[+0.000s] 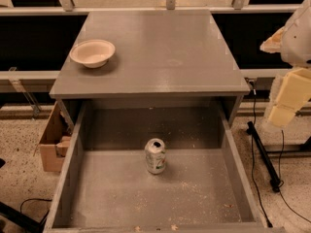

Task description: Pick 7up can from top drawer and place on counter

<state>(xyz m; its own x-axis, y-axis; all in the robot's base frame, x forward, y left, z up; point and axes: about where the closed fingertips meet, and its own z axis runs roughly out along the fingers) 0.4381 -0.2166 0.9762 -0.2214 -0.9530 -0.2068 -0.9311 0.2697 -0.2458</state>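
The 7up can (155, 156) stands upright in the open top drawer (73, 178), near the middle of its crumb-speckled floor, a little toward the back. The counter (155, 52) is the flat grey top of the cabinet behind and above the drawer. My gripper (287, 100) hangs at the right edge of the view, outside the cabinet, to the right of the drawer's right wall and well apart from the can. It holds nothing that I can see.
A beige bowl (93, 53) sits on the counter's left side. A cardboard box (53, 140) stands on the floor left of the cabinet. Black cables and a bar (262, 154) lie on the floor to the right. A railing runs behind the counter.
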